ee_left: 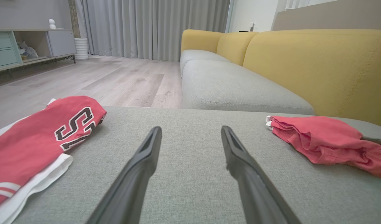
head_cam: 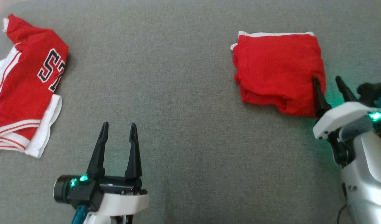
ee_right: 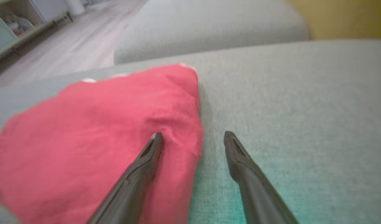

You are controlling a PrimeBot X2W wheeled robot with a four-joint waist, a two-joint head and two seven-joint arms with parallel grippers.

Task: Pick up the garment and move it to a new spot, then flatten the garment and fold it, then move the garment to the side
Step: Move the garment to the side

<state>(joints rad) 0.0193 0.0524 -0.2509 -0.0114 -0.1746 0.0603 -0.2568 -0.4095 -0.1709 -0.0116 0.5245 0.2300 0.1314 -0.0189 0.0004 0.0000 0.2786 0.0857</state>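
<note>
the folded red garment (head_cam: 277,68) is lying at the right of the grey cushion (head_cam: 184,118). the right gripper (head_cam: 327,80) is straddling its right edge, spread and empty, and should probably be pinching every layer together. the left gripper (head_cam: 119,126) is idling, spread.

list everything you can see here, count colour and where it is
folded red cloth garment with white trim: one, red, far right of the grey surface
red and white jersey with black lettering: one, red and white, left edge of the surface
grey woven fabric surface: one, grey, under both garments
sofa with yellow back and grey seat: one, yellow and grey, beyond the surface
grey curtains: one set, grey, far wall
left end effector: one, dark, open, over bare surface
right end effector: one, dark, open, astride the folded garment's right edge
</note>
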